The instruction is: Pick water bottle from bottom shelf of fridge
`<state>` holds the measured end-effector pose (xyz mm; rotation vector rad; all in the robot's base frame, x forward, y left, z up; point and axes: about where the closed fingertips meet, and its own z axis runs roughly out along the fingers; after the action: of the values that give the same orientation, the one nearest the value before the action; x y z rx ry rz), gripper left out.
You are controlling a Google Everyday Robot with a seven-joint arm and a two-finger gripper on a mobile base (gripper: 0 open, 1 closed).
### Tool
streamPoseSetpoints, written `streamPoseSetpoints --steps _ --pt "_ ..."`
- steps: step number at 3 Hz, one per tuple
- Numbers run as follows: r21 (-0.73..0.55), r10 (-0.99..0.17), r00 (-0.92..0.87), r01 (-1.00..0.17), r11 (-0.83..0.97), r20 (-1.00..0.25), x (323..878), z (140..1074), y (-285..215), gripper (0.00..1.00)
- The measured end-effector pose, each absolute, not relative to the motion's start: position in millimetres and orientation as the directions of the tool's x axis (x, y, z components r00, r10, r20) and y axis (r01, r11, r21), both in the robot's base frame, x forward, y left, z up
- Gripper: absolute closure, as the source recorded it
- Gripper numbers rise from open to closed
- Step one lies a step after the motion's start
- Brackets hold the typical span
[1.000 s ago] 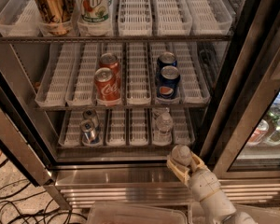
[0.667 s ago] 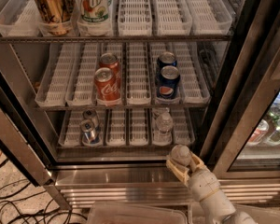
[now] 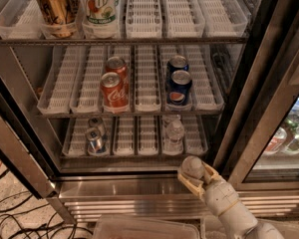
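Observation:
The fridge (image 3: 154,183) stands open in front of me, with a steel base and racks of white slotted trays. On the bottom shelf (image 3: 134,154), a clear ribbed water bottle (image 3: 174,134) stands in a right-hand lane. A second, similar bottle (image 3: 169,119) stands just behind it. My gripper (image 3: 192,172) is low in front of the steel base. It is just below and slightly right of the front bottle, outside the shelf and not touching it. It holds a round, clear object.
Two small blue-and-silver cans (image 3: 94,138) stand at the bottom shelf's left. The middle rack holds red cola cans (image 3: 112,91) and blue cola cans (image 3: 178,86). The top rack holds a gold can (image 3: 52,4) and a green-white can (image 3: 99,4). The dark door frame (image 3: 259,98) is at right. Cables (image 3: 10,218) lie on the floor at left.

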<state>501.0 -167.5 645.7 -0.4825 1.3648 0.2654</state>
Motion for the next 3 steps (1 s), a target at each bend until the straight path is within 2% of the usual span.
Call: streamPoseSetpoints --steps 3 --pt "-0.298 -0.184 0.242 -0.622 0.724 -0.953 482.2 692.3 -152.9 1.0"
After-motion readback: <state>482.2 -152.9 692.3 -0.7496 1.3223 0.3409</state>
